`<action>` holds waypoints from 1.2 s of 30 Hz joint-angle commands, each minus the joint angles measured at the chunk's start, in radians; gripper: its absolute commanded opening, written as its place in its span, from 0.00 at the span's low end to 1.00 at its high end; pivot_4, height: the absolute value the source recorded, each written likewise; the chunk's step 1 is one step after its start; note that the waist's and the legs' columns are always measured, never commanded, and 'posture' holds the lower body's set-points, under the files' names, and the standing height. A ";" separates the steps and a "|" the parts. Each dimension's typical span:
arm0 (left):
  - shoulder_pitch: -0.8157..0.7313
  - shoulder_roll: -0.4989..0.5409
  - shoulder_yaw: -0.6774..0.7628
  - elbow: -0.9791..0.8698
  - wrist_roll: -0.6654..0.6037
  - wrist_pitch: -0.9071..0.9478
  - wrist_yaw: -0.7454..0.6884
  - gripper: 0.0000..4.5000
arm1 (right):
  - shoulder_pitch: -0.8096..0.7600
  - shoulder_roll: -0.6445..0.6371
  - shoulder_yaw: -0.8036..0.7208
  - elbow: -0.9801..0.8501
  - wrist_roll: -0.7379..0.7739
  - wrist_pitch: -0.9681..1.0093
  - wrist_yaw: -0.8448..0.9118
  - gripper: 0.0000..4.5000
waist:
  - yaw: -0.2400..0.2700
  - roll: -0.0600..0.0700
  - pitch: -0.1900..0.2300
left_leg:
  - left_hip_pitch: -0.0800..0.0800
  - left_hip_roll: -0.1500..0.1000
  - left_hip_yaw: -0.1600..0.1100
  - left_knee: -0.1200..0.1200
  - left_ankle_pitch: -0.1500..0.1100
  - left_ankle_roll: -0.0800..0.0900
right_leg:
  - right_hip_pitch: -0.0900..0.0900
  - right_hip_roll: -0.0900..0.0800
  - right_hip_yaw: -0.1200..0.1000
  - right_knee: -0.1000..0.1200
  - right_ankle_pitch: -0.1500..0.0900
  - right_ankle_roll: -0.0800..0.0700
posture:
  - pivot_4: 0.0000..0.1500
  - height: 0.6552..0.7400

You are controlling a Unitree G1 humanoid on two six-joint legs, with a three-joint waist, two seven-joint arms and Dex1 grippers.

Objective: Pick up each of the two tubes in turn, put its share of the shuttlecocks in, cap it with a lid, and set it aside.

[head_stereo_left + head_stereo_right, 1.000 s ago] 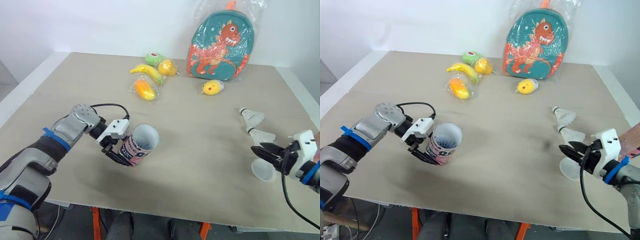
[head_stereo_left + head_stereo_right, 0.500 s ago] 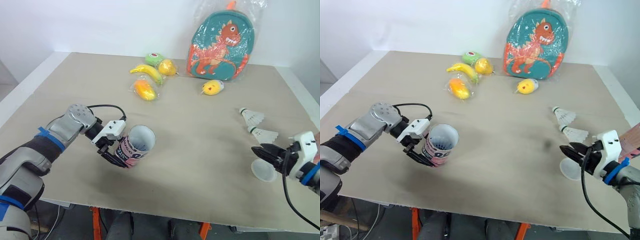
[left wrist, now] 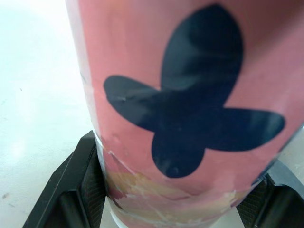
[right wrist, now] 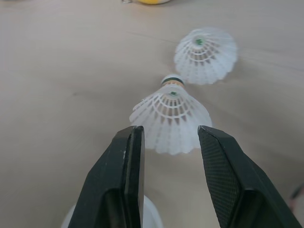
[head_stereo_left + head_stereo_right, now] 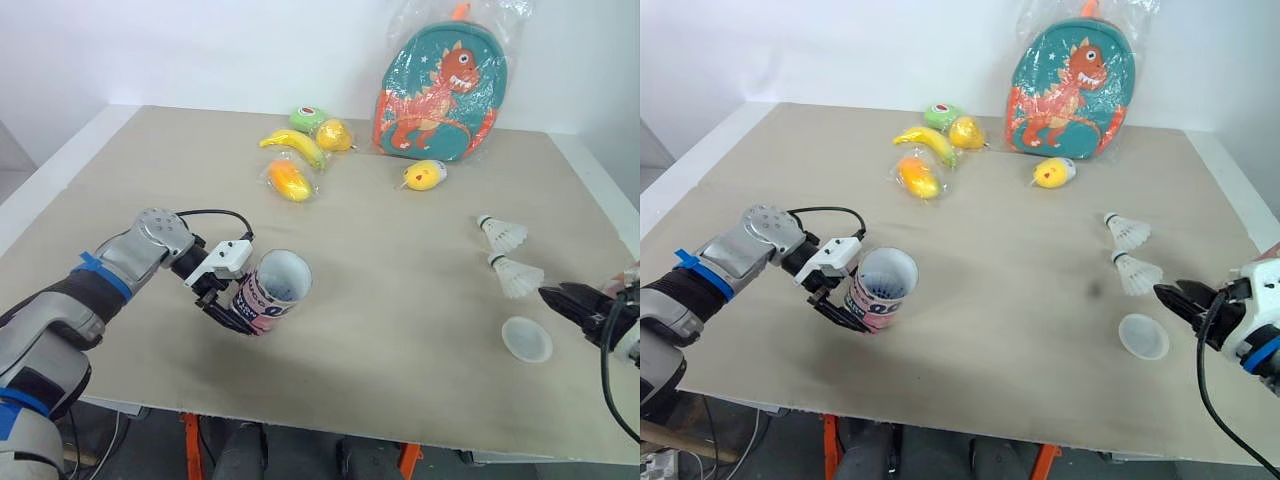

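Beige table (image 5: pixel 400 300); two shuttlecocks (image 5: pixel 503 234), lid (image 5: pixel 526 339), dinosaur backpack (image 5: pixel 440 85), bagged toy fruit (image 5: pixel 290 180)

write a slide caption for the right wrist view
Open right tool facing the nearer shuttlecock, a second shuttlecock just beyond on the table.

pink cardboard tube (image 5: pixel 272 296) held at left front | two white plastic shuttlecocks (image 5: pixel 503 234) (image 5: pixel 517 275) laid at right, one behind the other | clear plastic lid (image 5: pixel 526 339) set before them | teal backpack (image 5: pixel 440 85) stood behind

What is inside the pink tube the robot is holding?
The tube is uncapped, showing a white inner wall. Its bottom is hidden, so I cannot tell if anything lies there.
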 commanded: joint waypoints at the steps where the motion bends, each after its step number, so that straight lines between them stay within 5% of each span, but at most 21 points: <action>1: -0.021 0.001 -0.003 0.002 0.000 -0.005 0.002 0.66 | -0.019 0.008 0.016 -0.023 0.005 -0.005 -0.011 0.45 | 0.000 0.000 0.000 | 0.000 0.000 0.000 0.000 0.000 0.000 | 0.000 0.000 0.000 0.000 0.000 0.000 | 1.00 1.00; 11: -0.006 0.012 0.012 -0.015 -0.002 0.005 0.002 0.66 | -0.052 0.021 0.102 -0.010 -0.013 -0.005 -0.015 0.45 | 0.000 0.000 0.000 | 0.000 0.000 0.000 0.000 0.000 0.000 | 0.000 0.000 0.000 0.000 0.000 0.000 | 1.00 1.00; 13: -0.005 0.012 0.013 -0.016 -0.002 0.006 0.002 0.66 | -0.054 0.024 0.101 -0.018 0.002 0.007 -0.009 0.56 | 0.000 0.000 0.000 | 0.000 0.000 0.000 0.000 0.000 0.000 | 0.000 0.000 0.000 0.000 0.000 0.000 | 1.00 1.00; 17: -0.005 0.013 0.016 -0.020 -0.003 0.011 0.002 0.66 | -0.051 0.018 0.105 -0.030 -0.013 0.020 -0.030 0.97 | 0.000 0.000 0.000 | 0.000 0.000 0.000 0.000 0.000 0.000 | 0.000 0.000 0.000 0.000 0.000 0.000 | 1.00 1.00; 18: -0.005 0.012 0.018 -0.020 -0.003 0.011 0.002 0.66 | -0.042 0.018 0.101 -0.043 0.001 0.032 -0.020 0.99 | 0.000 0.000 0.000 | 0.000 0.000 0.000 0.000 0.000 0.000 | 0.000 0.000 0.000 0.000 0.000 0.000 | 1.00 1.00; 36: -0.016 0.000 0.027 -0.039 -0.008 0.039 0.002 0.66 | -0.156 0.087 0.231 0.084 -0.122 -0.050 -0.113 0.99 | 0.000 0.000 0.000 | 0.000 0.000 0.000 0.000 0.000 0.000 | 0.000 0.000 0.000 0.000 0.000 0.000 | 1.00 1.00</action>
